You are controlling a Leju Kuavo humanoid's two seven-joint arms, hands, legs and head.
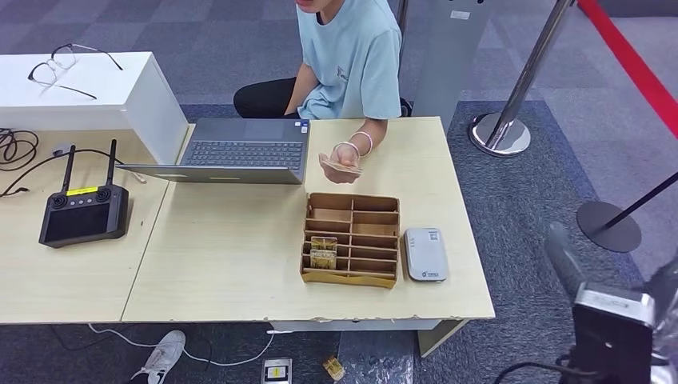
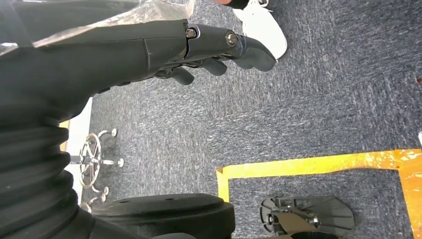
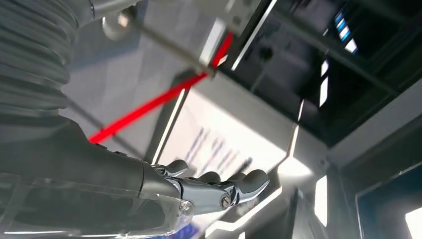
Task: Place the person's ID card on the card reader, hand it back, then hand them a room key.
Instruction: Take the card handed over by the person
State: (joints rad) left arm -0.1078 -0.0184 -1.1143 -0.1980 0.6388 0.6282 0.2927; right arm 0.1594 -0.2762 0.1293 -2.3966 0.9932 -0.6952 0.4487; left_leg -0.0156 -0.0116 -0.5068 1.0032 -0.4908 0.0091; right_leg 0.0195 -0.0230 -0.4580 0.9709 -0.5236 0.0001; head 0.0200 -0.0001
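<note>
Nothing of the task looks done: the person's hand [image 1: 342, 164] holds the card [image 1: 340, 167] out over the surface's far side, flat, long axis running left-right; the reader [image 1: 424, 254] lies bare, near right; left hand [image 2: 219, 52] and right hand [image 3: 219, 186] hold nothing, fingers loosely apart

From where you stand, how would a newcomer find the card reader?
Look at the light wooden table and find the brown cardboard organizer near its right end. The card reader lies flat just right of it: a small white-grey device with rounded corners.
</note>
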